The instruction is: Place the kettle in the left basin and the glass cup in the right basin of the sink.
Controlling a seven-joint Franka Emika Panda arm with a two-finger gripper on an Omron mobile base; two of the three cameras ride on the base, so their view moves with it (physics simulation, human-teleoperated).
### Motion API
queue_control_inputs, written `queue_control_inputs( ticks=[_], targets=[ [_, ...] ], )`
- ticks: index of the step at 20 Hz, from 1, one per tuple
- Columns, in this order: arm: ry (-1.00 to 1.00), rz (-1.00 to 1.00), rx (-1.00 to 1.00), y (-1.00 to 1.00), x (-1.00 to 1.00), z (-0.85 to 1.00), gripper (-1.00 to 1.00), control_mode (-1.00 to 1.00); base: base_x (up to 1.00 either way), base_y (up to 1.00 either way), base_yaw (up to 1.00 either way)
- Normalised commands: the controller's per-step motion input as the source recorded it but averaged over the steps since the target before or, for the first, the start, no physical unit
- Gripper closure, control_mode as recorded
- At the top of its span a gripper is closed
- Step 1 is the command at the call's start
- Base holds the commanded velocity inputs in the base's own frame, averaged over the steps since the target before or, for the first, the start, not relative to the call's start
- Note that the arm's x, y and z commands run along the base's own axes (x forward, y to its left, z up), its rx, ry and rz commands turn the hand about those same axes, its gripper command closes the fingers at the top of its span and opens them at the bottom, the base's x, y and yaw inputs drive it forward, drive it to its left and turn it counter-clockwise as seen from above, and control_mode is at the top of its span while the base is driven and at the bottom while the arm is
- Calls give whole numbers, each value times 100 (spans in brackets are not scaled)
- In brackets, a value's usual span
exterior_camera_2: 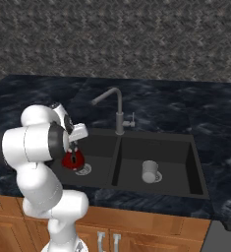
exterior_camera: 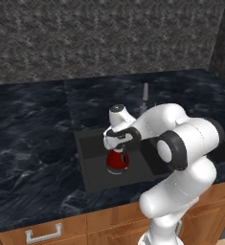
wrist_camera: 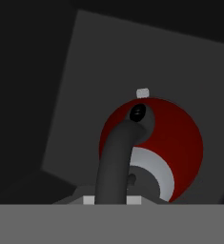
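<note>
Tool point(exterior_camera: 118, 146): closed on the handle of the kettle point(exterior_camera: 118, 160), over the left basin point(exterior_camera: 92, 158).
Kettle: red, hanging from the handle, low in the left basin; whether its base touches the floor by the drain point(exterior_camera_2: 84, 170) I cannot tell.
Release risk: if it is not seated, letting go could drop it, or tip it.
Glass cup point(exterior_camera_2: 149, 172): upright in the right basin point(exterior_camera_2: 173, 160).
Withdrawal risk: the tap point(exterior_camera_2: 117, 110) stands near the arm; a wide swing could strike it.

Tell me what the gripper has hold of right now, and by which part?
The small squat red kettle, gripped by its top handle, over the left basin.
</note>
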Motion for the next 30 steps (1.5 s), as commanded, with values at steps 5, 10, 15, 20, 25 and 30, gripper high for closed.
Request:
queue_control_inputs(
  ticks=[5, 10, 15, 20, 25, 30],
  targets=[
    [0, 0, 0, 0, 21, -38, 100, -100, 0, 0, 0],
    [0, 0, 0, 0, 22, -35, 100, -100, 0, 0, 0],
    [0, 0, 0, 0, 16, -33, 100, -100, 0, 0, 0],
    [0, 0, 0, 0, 14, -28, 100, -100, 0, 0, 0],
    [0, 0, 0, 0, 3, -29, 100, -100, 0, 0, 0],
    [0, 0, 0, 0, 0, -28, 100, -100, 0, 0, 0]
  ],
)
